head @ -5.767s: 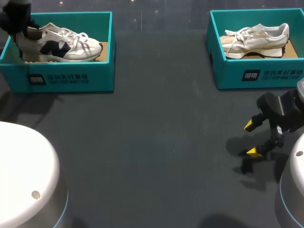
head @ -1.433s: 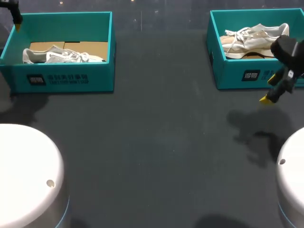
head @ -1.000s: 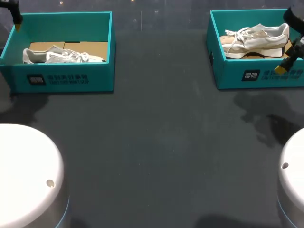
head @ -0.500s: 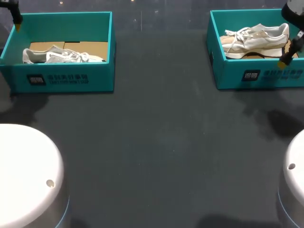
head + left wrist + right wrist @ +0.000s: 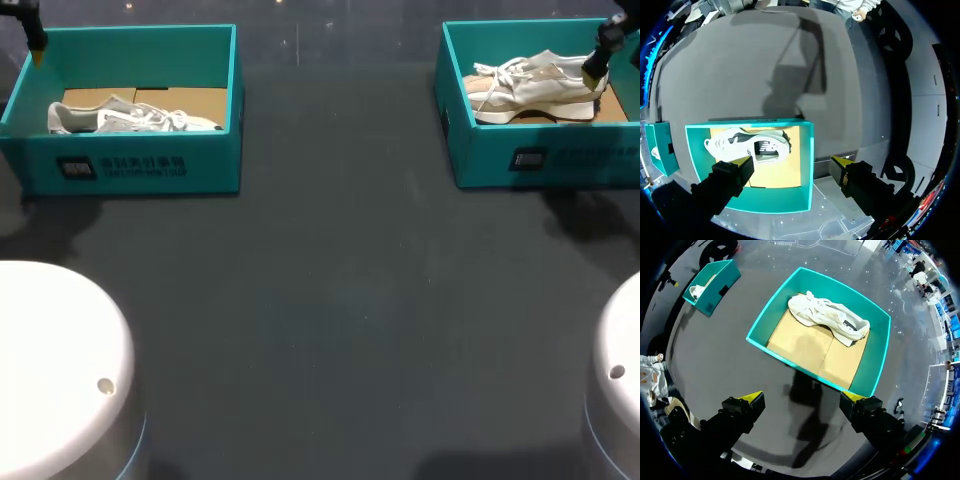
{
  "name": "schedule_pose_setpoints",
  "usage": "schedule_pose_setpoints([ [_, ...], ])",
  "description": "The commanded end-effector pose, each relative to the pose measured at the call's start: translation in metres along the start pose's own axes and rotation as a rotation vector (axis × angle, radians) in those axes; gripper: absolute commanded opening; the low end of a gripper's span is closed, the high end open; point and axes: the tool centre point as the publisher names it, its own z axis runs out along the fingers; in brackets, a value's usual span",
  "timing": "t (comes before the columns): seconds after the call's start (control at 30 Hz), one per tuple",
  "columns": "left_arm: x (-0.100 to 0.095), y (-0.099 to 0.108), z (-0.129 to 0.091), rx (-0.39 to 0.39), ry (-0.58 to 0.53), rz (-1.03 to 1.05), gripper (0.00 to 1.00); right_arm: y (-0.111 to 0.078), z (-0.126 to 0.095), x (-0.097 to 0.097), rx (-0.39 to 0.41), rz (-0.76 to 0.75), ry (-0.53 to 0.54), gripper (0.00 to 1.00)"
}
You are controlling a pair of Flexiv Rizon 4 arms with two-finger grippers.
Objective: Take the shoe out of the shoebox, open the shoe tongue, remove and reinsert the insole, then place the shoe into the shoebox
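Now left shoebox [image 5: 150,168] and right shoebox [image 5: 480,160] each bear black front print. Left gripper [image 5: 792,161] and right gripper [image 5: 801,397] hang spread, empty.

In the head view my left end effector [image 5: 792,162] is cut off at the corner, and only one yellow fingertip [image 5: 38,52] shows. My right end effector [image 5: 802,399] is cropped the same way, and its finger [image 5: 597,60] covers part of the heel of the right shoe [image 5: 535,80]. The near wall of the left box [image 5: 130,165] hides the lower side of the left shoe [image 5: 130,118]. The right box [image 5: 540,160] runs off the edge.
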Motion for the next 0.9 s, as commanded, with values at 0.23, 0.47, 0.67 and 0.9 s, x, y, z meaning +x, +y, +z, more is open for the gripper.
schedule_pose_setpoints([
  [0.23, 0.000, -0.001, 0.000, -0.002, 0.002, 0.001, 1.00, 0.052, 0.012, -0.038, 0.195, 0.129, 0.044, 1.00],
  [0.47, 0.000, -0.001, 0.000, -0.002, 0.002, 0.001, 1.00, 0.052, 0.012, -0.038, 0.195, 0.129, 0.044, 1.00],
  [0.67, 0.000, -0.001, 0.000, -0.002, 0.002, 0.001, 1.00, 0.076, 0.031, -0.050, 0.261, 0.282, -0.044, 1.00],
  [0.9, 0.000, -0.001, 0.000, -0.002, 0.002, 0.001, 1.00, 0.120, 0.050, -0.081, 0.241, 0.390, -0.133, 1.00],
])
